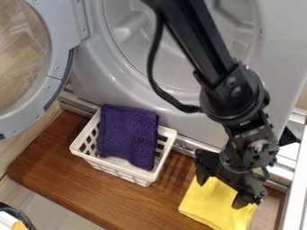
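- The black two-finger gripper (221,193) hangs at the lower right of the view, over the brown wooden worktop (72,179); its jaws stand wide apart, with yellow fabric visible between them.
- One folded yellow cloth (199,207) lies on the worktop directly below the jaws, partly hidden by them; whether they touch it, I cannot tell.
- One white plastic basket (114,168) with an open lattice wall sits on the worktop, left of the yellow cloth in the view and well apart from the jaws.
- One dark purple textured cloth (127,134) is in the basket, covering part of its rear rim; a patch of white shows beneath the cloth.
- Behind the worktop stands one light grey front-loading machine (99,74), its single round door (55,65) swung open at the left.
- Small pale marks (243,123) on the black robot arm (201,45) are too small to read.
- One black cable (153,83) loops beside the arm.
- At the lower left corner is a black, white and orange item (18,220), cut off by the edge.
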Robot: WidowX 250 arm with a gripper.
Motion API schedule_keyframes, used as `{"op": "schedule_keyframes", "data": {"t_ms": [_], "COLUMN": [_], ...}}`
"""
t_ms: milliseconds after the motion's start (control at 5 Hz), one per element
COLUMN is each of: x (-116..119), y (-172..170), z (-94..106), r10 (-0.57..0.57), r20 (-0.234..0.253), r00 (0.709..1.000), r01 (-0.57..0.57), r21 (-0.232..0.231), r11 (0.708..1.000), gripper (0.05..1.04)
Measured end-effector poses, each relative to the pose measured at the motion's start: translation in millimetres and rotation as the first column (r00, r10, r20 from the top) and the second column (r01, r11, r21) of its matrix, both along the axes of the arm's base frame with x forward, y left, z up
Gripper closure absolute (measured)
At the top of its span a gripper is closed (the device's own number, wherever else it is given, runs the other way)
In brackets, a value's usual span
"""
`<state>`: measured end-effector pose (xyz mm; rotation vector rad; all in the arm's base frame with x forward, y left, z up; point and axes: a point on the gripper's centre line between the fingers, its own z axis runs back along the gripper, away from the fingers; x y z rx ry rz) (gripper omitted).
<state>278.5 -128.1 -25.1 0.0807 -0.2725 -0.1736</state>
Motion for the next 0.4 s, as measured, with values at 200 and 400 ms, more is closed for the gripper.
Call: {"op": "schedule_keyframes", "data": {"t_ms": [200, 400], "x": [4, 7], "y": [3, 6], "z": [27.7, 62.9], "r10": [-0.002, -0.009], "r20": [0.07, 0.152], "r00": [0.998, 0.988], "r01": [0.003, 0.011], "r21": [-0.004, -0.015], "r11": [1.0, 1.0], "gripper": [0.083, 0.083]}}
